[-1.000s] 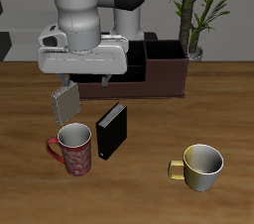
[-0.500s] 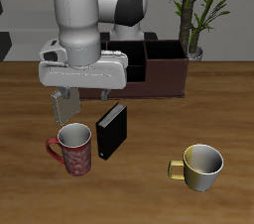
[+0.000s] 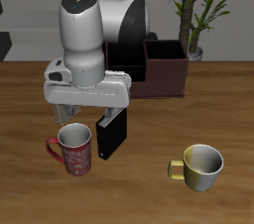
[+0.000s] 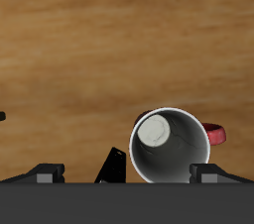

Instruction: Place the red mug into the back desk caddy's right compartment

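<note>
Red with white speckles, the red mug (image 3: 73,150) stands upright on the wooden worktop (image 3: 149,183) near its front edge, beside a black box (image 3: 112,132). The pincer (image 3: 65,118) hangs above and behind the mug, fingers spread wide, gripping nothing. The back desk caddy (image 3: 164,69) sits farther back, partly hidden behind the arm. A yellow-cream mug (image 3: 200,167) stands well apart.

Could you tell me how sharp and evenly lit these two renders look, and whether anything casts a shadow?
Exterior view: sharp and evenly lit, with no glare; no cast shadows lie under the red mug or the yellow-cream mug. Wrist view: the wood grain is blurry, and the red mug's pale inside is softly shaded.
</note>
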Robot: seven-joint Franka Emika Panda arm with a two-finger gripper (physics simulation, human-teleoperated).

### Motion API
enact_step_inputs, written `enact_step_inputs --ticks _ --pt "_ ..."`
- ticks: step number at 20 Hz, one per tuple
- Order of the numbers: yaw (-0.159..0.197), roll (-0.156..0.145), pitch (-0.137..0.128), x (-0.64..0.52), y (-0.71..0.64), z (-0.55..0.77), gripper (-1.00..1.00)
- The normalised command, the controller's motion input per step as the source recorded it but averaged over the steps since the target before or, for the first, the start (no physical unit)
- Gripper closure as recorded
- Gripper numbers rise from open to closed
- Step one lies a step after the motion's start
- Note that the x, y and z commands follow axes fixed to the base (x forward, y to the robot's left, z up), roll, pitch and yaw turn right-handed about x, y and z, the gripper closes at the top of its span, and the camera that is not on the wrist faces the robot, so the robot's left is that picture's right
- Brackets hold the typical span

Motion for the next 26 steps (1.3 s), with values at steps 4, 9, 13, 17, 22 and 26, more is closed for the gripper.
enact_step_inputs --ticks 4,9,13,17,22,26 --pt "-0.013 -0.005 0.020 0.09 0.03 -0.18 -1.00" --pt "-0.009 0.001 0.026 0.06 0.02 -0.20 -1.00" --pt "-0.014 0.004 0.032 0.08 0.02 -0.26 -1.00" --pt "-0.014 -0.004 0.040 0.05 -0.02 -0.29 -1.00" --pt "-0.001 -0.013 0.034 0.03 -0.06 -0.32 -1.00" --pt "-0.004 0.005 0.010 -0.01 0.00 -0.19 -1.00"
